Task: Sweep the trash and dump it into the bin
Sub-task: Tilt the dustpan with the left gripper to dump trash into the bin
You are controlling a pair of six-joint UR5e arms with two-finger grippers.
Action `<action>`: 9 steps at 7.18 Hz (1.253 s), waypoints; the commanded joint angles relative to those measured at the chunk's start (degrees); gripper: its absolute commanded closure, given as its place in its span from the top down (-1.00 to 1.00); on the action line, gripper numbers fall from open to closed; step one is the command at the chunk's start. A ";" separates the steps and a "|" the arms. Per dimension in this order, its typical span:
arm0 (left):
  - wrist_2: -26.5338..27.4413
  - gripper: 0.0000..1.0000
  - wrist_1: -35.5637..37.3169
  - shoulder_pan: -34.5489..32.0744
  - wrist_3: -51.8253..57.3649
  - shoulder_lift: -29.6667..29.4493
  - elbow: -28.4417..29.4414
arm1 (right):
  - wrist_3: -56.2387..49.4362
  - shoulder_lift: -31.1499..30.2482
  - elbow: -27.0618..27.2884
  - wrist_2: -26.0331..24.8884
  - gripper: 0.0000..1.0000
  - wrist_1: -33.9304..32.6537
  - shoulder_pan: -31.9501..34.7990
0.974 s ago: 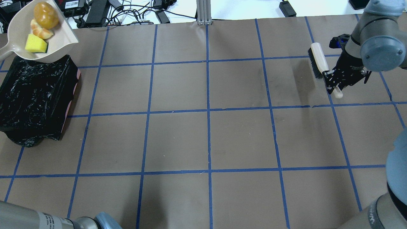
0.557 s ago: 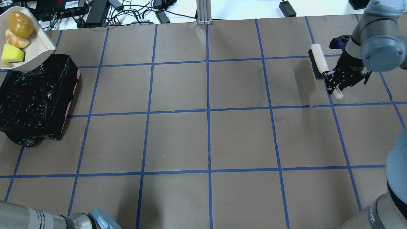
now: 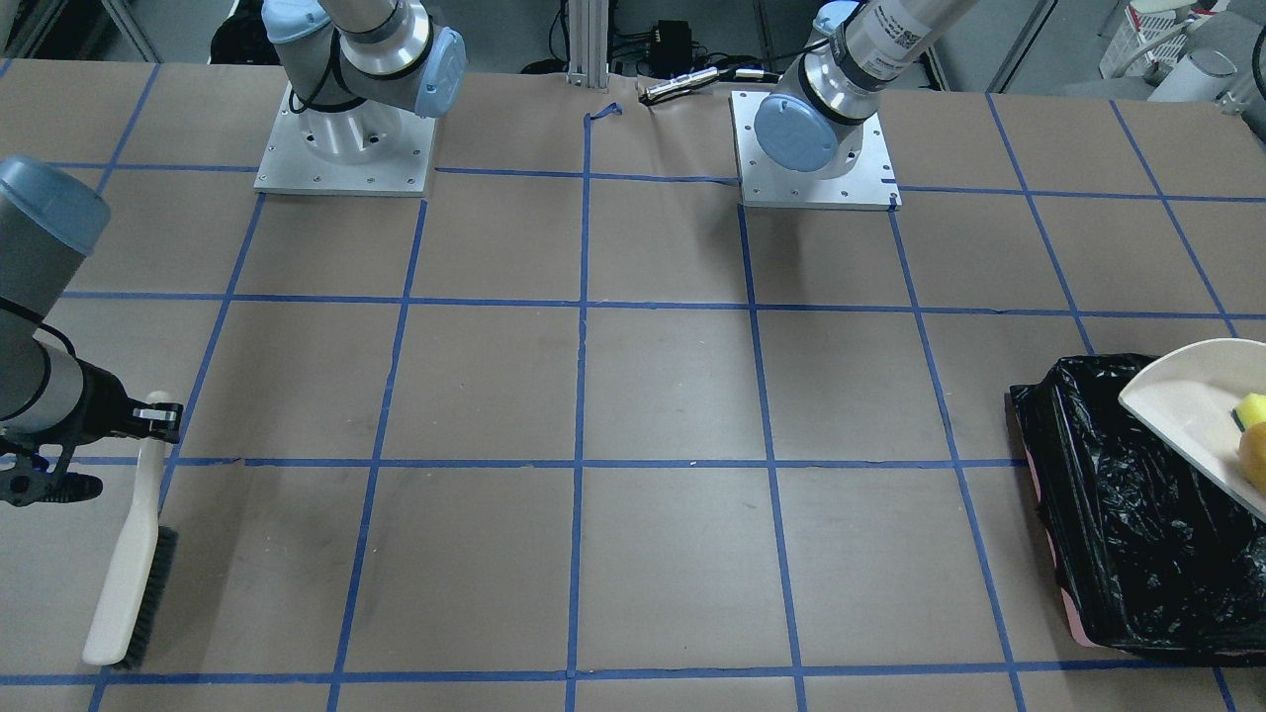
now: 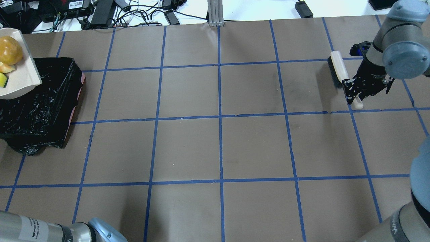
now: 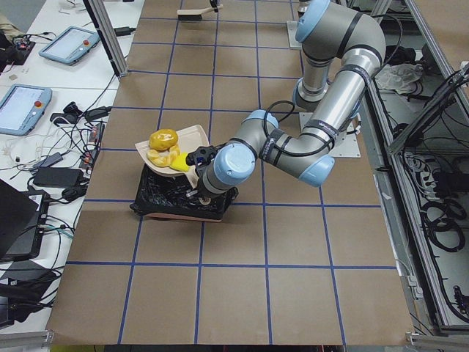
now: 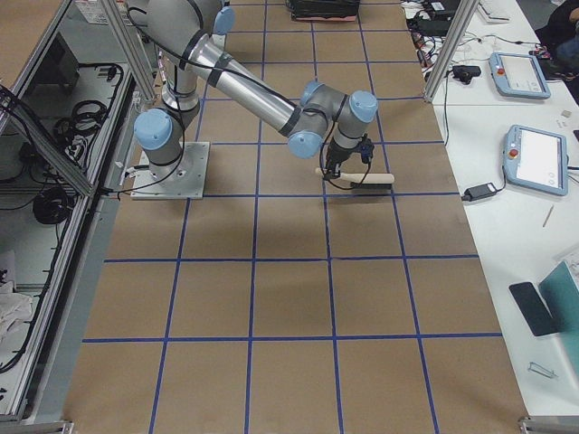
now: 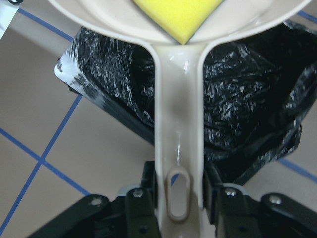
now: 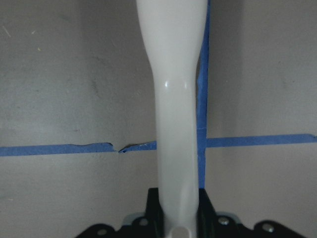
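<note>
Your left tool [image 7: 178, 198] is clamped shut on the handle of the beige plastic dustpan [image 4: 23, 82]. Your right tool [image 4: 354, 90] is closed around the handle of the beige brush with dark bristles [image 4: 338, 69], parked at the far right end, well apart from the bin.

Across the brown paper-covered counter with its blue tape grid [image 4: 218, 148] you can see no loose trash, so I judge the sweeping done. At the counter's left end sits the rectangular bin lined with crinkly black plastic [image 4: 40, 101]. The dustpan hangs over its outer edge, partly overlapping the opening.

All 3 pieces ride in the pan: the glossy golden-brown potato-like lump [image 4: 9, 50], the curved tan croissant-like piece [image 5: 165, 156] and the yellow sponge wedge [image 7: 176, 12]. None has gone into the bin yet.

What remains for you is 1 step: tip the pan so all 3 slide into the bag.
</note>
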 commanded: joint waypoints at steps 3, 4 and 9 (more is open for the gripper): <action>1.75 -0.60 -0.12 2.08 10.11 -4.32 4.84 | 0.32 -0.18 0.99 -0.09 -1.00 -0.38 -0.03; 3.59 -0.65 -0.04 2.08 11.89 -4.59 5.64 | 0.32 -0.26 0.64 -0.35 -1.00 -0.64 -0.03; 7.90 -0.75 3.65 1.82 20.61 -5.47 7.93 | -0.21 -0.18 0.82 -0.53 -1.00 -1.61 -0.03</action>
